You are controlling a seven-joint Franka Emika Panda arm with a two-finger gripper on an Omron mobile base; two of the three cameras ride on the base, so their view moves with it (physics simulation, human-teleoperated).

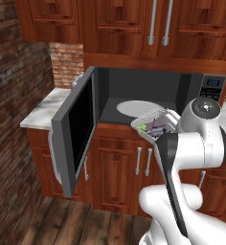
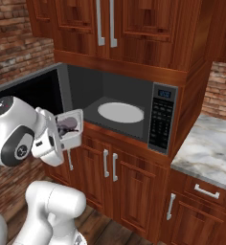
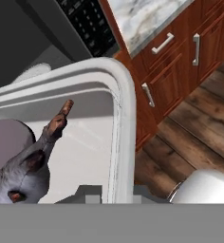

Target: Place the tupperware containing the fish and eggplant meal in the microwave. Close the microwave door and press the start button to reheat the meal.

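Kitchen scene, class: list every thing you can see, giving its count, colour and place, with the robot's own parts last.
microwave: one, grey, built in under the cabinets
microwave door: one, black glass, swung open left
turntable: one, white, on cavity floor
tupperware: one, pale, held at the cavity's front edge
meal: grey-purple lumps, green bit, inside tupperware
counter: marble, right of microwave
cabinets: reddish wood, above and below
claw: one, shut on tupperware rim

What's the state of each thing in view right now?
microwave door: swung wide open to the left.
microwave: cavity open, white turntable bare.
tupperware: held in the air at the cavity's front edge, tilted, not yet inside.
fish and eggplant meal: in the tupperware.
gripper: shut on the tupperware's rim.
upper cabinet doors: closed.
lower cabinet doors: closed.
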